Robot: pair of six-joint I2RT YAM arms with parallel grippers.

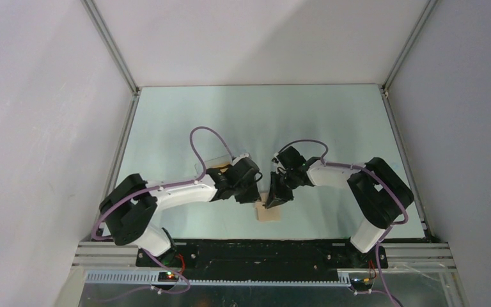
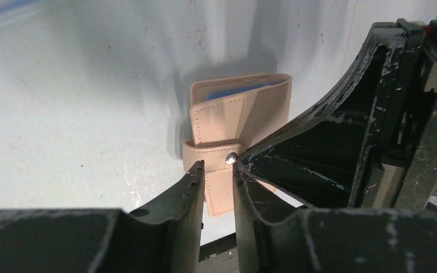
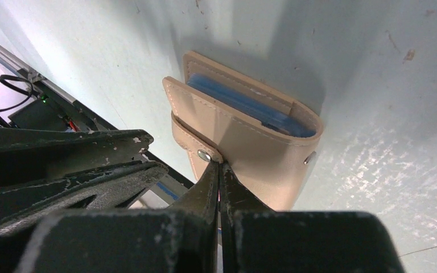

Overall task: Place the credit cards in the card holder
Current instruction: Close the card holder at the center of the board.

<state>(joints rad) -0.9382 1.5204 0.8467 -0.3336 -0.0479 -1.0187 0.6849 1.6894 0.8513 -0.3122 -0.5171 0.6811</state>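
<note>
The tan card holder (image 1: pixel 269 214) lies on the table near the front middle, its cover slightly lifted so the blue pockets show (image 3: pixel 244 105). My left gripper (image 2: pixel 218 165) is open by a narrow gap, and the holder's strap (image 2: pixel 223 190) with its metal snap (image 2: pixel 230 158) lies just beyond the tips. My right gripper (image 3: pixel 219 165) is shut, its tips against the cover (image 3: pixel 262 153) beside the snap (image 3: pixel 203 154). Both grippers meet over the holder (image 2: pixel 239 114) in the top view. The credit cards are not plainly visible.
A clear plastic box (image 1: pixel 220 160) sits behind the left wrist, with a sliver of orange at its near side. The table's front rail (image 1: pixel 262 246) runs just in front of the holder. Grey walls enclose the table on three sides.
</note>
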